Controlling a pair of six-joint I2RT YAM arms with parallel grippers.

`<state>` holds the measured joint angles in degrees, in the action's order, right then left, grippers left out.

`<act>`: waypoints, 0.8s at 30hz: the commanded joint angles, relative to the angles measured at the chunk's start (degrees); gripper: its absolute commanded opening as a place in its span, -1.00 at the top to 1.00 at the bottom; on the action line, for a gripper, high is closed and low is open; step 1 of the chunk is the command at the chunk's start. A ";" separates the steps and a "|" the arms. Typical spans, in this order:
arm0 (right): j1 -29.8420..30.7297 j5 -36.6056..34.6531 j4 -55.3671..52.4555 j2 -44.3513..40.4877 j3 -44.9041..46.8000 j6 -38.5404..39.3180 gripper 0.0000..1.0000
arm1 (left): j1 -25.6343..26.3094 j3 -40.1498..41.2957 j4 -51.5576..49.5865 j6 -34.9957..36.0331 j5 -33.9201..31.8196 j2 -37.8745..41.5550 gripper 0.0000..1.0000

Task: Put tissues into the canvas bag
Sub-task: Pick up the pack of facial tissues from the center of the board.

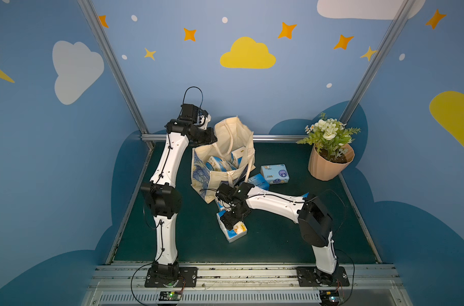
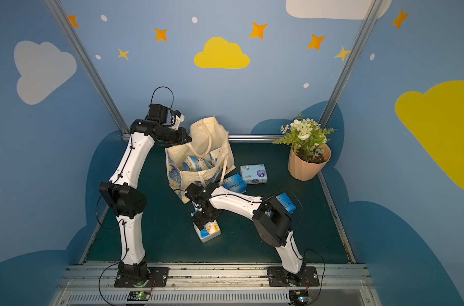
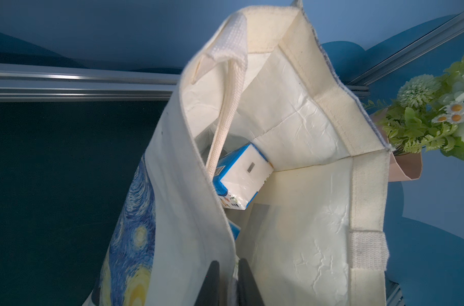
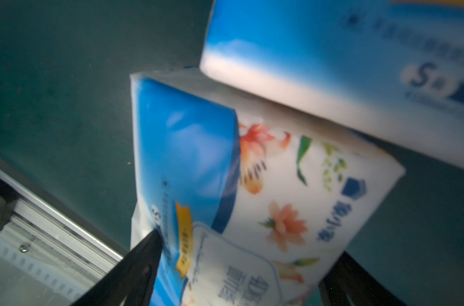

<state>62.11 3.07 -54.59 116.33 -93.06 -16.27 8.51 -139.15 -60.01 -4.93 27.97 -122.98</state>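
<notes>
- Tissues: a flowered pack (image 1: 236,231) in front of the bag (image 1: 227,137) is clasped by the right gripper (image 4: 248,251), jaws wide; its neighbour (image 4: 331,53) is blurred.
- More packs (image 1: 220,164) lie inside the bag, partly hidden; the left gripper (image 3: 229,280) pinches the bag's rim.
- Green mat (image 1: 278,238); cloud-painted blue walls (image 1: 172,66) behind the bag.

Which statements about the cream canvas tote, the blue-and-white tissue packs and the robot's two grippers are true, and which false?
1. The cream canvas bag with a blue-yellow swirl print already holds tissue packs. True.
2. The left gripper hangs open. False: its fingers pinch the bag's cloth rim.
3. The right gripper has its fingers flanking a flower-printed tissue pack. True.
4. The beige faceted flowerpot sits inside the bag. False: it stands apart, by the far corner.
</notes>
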 commanded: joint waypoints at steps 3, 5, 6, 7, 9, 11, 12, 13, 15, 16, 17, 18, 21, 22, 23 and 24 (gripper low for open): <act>-0.80 4.28 -1.37 1.18 3.34 1.72 -0.77 | 0.06 0.68 -1.51 0.01 -0.54 1.97 0.71; -1.60 6.37 -0.33 1.18 4.20 1.95 -0.77 | 0.09 0.64 -1.54 0.01 -0.72 2.10 0.71; -1.94 7.15 0.30 1.18 4.66 1.87 -0.77 | 0.02 0.68 -1.53 0.01 -0.81 2.10 0.70; -2.27 8.19 1.10 1.25 5.44 1.78 -0.77 | 0.02 0.64 -1.53 0.01 -0.90 2.04 0.71; -2.89 9.66 2.06 1.40 6.44 1.62 -0.77 | 0.10 0.59 -1.52 -0.08 -0.99 1.99 0.70; -3.24 11.23 3.09 1.55 7.59 1.46 -0.77 | 0.17 0.55 -1.64 -0.08 -1.21 1.93 0.71; -3.40 11.99 3.61 1.55 8.08 1.46 -0.77 | 0.20 0.56 -1.63 -0.16 -1.25 1.88 0.71; -3.50 12.55 3.90 1.62 8.52 1.33 -0.77 | 0.24 0.47 -1.60 -0.17 -1.27 1.80 0.71; -3.57 12.75 3.92 1.38 9.15 1.27 -0.76 | 0.30 0.37 -1.61 -0.26 -1.27 1.77 0.71; -3.65 12.43 3.96 0.84 9.61 1.16 -0.75 | 0.29 0.31 -1.60 -0.26 -1.25 1.77 0.71; -3.70 12.16 4.08 0.17 10.19 1.02 -0.74 | 0.32 0.29 -1.60 -0.26 -1.22 1.71 0.71; -3.75 11.81 4.29 -0.75 10.86 0.83 -0.72 | 0.39 0.30 -1.56 -0.25 -1.35 1.70 0.71; -4.25 11.09 4.69 -3.73 12.94 0.22 -0.44 | 0.39 0.11 -1.43 -0.34 -1.33 1.58 0.71; -4.44 10.99 4.81 -4.73 13.58 0.06 -0.27 | 0.43 0.11 -1.43 -0.48 -1.38 1.60 0.71; -4.63 10.84 4.84 -5.67 14.07 -0.14 -0.05 | 0.45 0.11 -1.47 -0.43 -1.38 1.59 0.71; -4.76 10.60 4.84 -6.46 14.45 -0.37 0.16 | 0.48 0.11 -1.43 -0.43 -1.34 1.60 0.70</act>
<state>57.47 16.03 -45.82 111.04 -81.34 -16.29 8.80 -139.13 -60.10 -5.02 27.44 -122.80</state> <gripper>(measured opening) 0.485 0.148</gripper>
